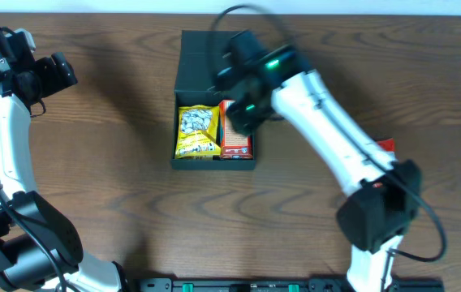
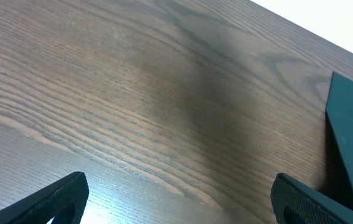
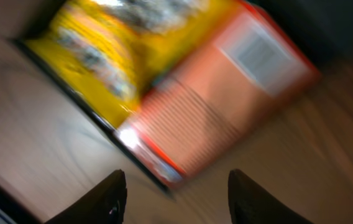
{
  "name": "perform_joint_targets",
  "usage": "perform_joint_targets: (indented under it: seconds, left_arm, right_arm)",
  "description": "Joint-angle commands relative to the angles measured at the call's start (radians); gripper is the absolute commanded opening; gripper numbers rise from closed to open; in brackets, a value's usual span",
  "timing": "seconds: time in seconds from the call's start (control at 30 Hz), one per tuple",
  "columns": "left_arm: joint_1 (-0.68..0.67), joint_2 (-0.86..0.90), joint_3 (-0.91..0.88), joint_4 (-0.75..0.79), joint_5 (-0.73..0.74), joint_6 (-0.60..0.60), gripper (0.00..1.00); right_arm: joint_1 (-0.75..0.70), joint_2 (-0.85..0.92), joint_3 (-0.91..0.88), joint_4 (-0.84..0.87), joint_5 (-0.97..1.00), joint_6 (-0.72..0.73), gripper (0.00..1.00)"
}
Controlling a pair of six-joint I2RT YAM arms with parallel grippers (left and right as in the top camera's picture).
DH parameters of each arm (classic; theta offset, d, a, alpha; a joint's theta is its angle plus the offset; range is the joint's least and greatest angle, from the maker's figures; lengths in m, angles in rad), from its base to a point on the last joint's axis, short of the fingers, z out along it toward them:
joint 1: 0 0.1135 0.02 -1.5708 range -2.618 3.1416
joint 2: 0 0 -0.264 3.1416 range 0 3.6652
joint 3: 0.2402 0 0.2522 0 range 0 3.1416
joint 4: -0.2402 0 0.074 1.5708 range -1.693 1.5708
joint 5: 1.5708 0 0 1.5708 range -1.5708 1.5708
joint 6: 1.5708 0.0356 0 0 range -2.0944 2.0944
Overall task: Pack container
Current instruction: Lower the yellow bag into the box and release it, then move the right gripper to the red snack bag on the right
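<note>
The dark teal-black container (image 1: 183, 130) lies open at the table's middle, its flap lid (image 1: 196, 65) folded back. Inside lie a yellow snack bag (image 1: 197, 132) on the left and an orange-red snack carton (image 1: 236, 139) on the right. My right gripper (image 1: 243, 113) hovers over the carton, open and empty; the blurred right wrist view shows the bag (image 3: 120, 43), the carton (image 3: 220, 93) and my fingers (image 3: 175, 199) apart. My left gripper (image 1: 58, 71) is open and empty at the far left; its wrist view (image 2: 176, 202) shows bare wood and the container's edge (image 2: 350, 137).
A red object (image 1: 386, 147) peeks out from behind the right arm at the right side of the table. A black rail with green parts (image 1: 239, 285) runs along the front edge. The left arm's base stands at the front left.
</note>
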Motion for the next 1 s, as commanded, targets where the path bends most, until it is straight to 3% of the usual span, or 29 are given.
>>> perform_joint_targets:
  seconds: [0.0, 0.1, 0.33, 0.43, 0.73, 0.97]
  left_arm:
    - [0.007, 0.007, 0.006, -0.011, 0.001, 0.004, 0.95]
    - [0.007, 0.007, 0.006, -0.020, 0.000, 0.004, 0.95]
    - [0.007, 0.007, 0.006, -0.049, 0.001, 0.004, 0.95]
    - [0.007, 0.007, 0.006, -0.057, 0.000, 0.004, 0.95]
    - [0.007, 0.007, 0.006, -0.058, 0.001, 0.004, 0.95]
    - [0.006, 0.007, 0.006, -0.052, 0.008, 0.003, 0.95]
  right_arm:
    - [-0.149, -0.033, 0.012, -0.074, 0.105, -0.013, 0.54]
    - [-0.251, -0.033, -0.017, -0.137, 0.241, -0.011, 0.55]
    - [-0.496, -0.036, -0.128, -0.080, 0.215, -0.073, 0.62]
    - [-0.613, -0.035, -0.238, -0.027, 0.169, -0.119, 0.67]
    - [-0.908, -0.035, -0.479, 0.062, -0.098, -0.196, 0.68]
    - [-0.986, -0.035, -0.603, 0.151, -0.113, -0.204, 0.70]
